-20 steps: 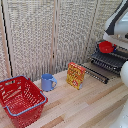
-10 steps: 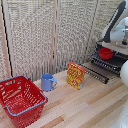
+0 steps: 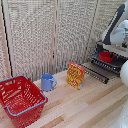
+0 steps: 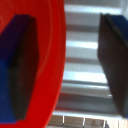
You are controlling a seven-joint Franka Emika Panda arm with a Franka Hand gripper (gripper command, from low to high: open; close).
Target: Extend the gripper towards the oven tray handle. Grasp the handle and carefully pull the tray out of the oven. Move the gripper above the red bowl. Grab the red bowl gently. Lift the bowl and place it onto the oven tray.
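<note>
The red bowl (image 3: 106, 56) sits on the tray (image 3: 114, 63), a dark rack that sticks out of the dark oven (image 3: 119, 54) at the exterior view's right. My gripper (image 3: 105, 49) is just above the bowl, on the white arm. In the wrist view the gripper (image 4: 65, 65) is open and straddles the bowl's rim (image 4: 55, 60). One blue-tipped finger (image 4: 17, 65) is inside the bowl. The other finger (image 4: 115, 60) is outside, well apart from the rim. The tray's grey bars (image 4: 85, 50) show beneath.
The oven's flap door with its bar handle (image 3: 95, 73) hangs open in front of the oven. A yellow-red box (image 3: 76, 76) and a blue mug (image 3: 48, 82) stand on the wooden table. A large red basket (image 3: 20, 100) is at the exterior view's left. A slatted screen stands behind.
The gripper has come down with the red bowl onto the tray. Its fingers now stand apart from the rim.
</note>
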